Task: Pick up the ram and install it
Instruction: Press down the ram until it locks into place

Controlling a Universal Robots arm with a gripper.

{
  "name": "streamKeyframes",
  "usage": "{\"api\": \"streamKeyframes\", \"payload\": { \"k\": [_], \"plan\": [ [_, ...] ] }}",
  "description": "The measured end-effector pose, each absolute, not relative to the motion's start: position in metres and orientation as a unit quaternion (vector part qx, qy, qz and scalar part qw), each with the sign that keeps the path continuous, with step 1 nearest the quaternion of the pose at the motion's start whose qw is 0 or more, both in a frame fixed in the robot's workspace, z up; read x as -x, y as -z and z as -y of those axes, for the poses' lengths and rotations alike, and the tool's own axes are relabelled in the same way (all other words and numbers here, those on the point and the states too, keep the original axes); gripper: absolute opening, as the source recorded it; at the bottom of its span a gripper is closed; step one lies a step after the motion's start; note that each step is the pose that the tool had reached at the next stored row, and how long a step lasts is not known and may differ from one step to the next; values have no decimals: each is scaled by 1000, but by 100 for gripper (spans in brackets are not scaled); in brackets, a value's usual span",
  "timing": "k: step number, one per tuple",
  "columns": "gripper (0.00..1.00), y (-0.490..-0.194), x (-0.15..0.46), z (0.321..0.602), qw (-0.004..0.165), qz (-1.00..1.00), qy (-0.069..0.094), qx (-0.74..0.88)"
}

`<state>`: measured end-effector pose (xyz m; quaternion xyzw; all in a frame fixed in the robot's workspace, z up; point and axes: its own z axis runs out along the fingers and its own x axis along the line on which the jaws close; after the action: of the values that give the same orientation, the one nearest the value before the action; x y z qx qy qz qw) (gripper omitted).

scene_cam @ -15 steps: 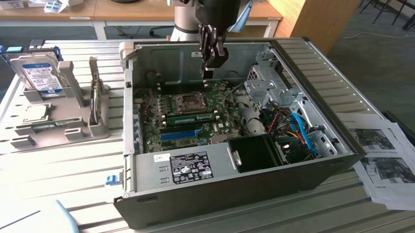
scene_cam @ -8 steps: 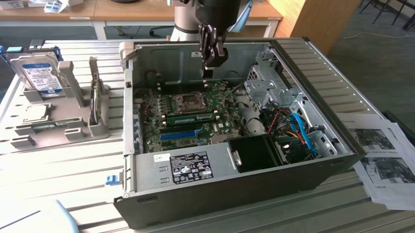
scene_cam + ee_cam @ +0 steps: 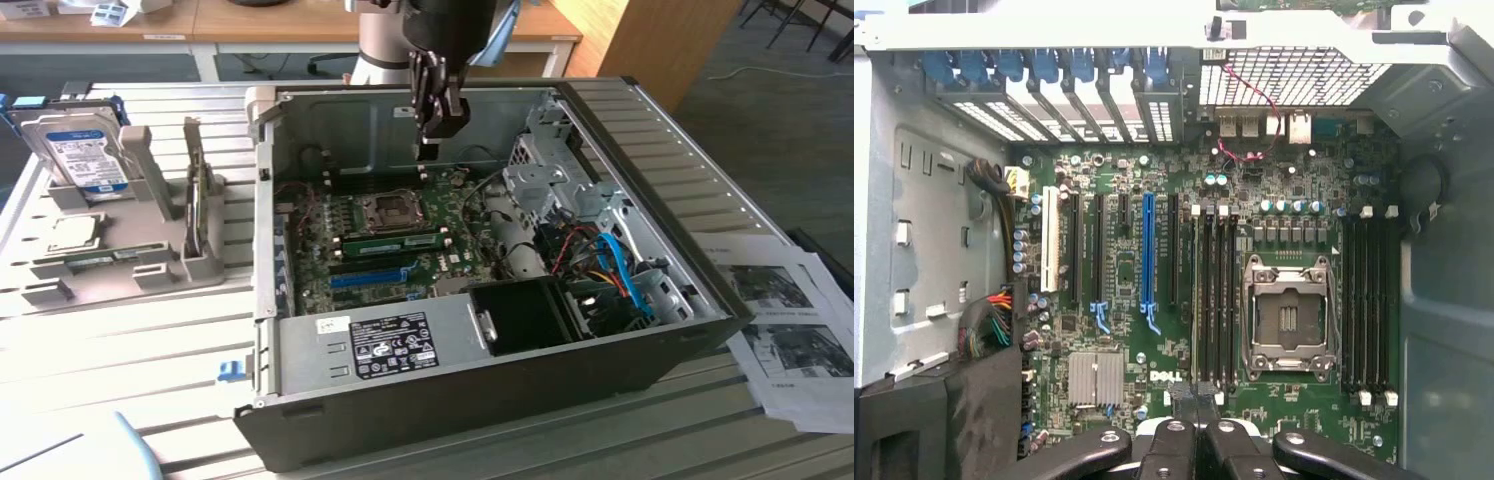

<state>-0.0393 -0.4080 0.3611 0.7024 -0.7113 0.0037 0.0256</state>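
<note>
The computer case (image 3: 654, 170) lies open on the surface (image 3: 160, 350), and the arm reaches down into it from above. The gripper (image 3: 431, 145) hangs over the green board inside. Its fingers (image 3: 1184, 402) are pressed together, and I can see nothing between them.

The ram (image 3: 400, 243) is not in the gripper. It lies in a long slot on the board, between the processor socket (image 3: 392, 208) and the blue slot (image 3: 368, 277). I cannot tell if it is pushed all the way in.

I think the job right now is to push the stick down with the shut fingers. To do that well, the push should go straight down onto the thin top edge, not at a slant. It should be slow and gentle, and both ends of the stick should sink in the same.

There is not much room to the sides. The socket is just beside the stick on one side. On the exterior view's right stand the metal drive cage (image 3: 547, 170), a bunch of wires (image 3: 607, 265) and a black box (image 3: 527, 315). The case walls go all the way around. The top is open, so straight up and down is the free way. The holder (image 3: 134, 270) with the hard drive (image 3: 83, 150) stands well apart, outside the case.
</note>
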Motion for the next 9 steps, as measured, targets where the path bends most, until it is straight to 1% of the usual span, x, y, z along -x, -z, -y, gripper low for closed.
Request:
{"api": "streamKeyframes", "payload": {
  "k": [9],
  "plan": [
    [9,-361,22,408,26,711,-4,-702]
  ]
}}
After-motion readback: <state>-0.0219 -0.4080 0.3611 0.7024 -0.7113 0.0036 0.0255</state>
